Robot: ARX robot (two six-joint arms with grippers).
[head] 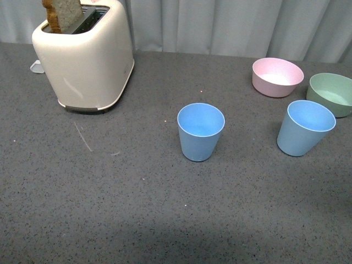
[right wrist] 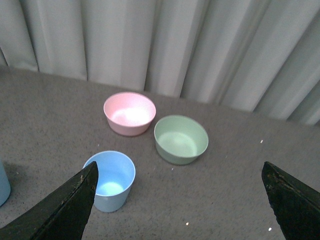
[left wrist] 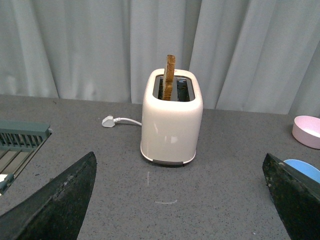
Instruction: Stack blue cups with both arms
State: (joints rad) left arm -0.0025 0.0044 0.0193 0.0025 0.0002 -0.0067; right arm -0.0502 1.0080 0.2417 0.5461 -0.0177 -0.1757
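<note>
Blue cups, two light matte plastic tumblers, stand upright and well apart: one cup (head: 201,132) mid-table, the other cup (head: 305,127) right, just beside a green round plastic bowl (head: 333,93). They look light, stiff and slightly slick, so pinch a wall below the rim. Left gripper (left wrist: 178,172) and right gripper (right wrist: 178,170) gape wide, holding nothing.

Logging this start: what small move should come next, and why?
Probably centre the right gripper over the right blue cup: in its wrist view the cup shows close to one finger, not midway between them. The gripper is open and empty, and the middle blue cup stands apart, upright.
</note>
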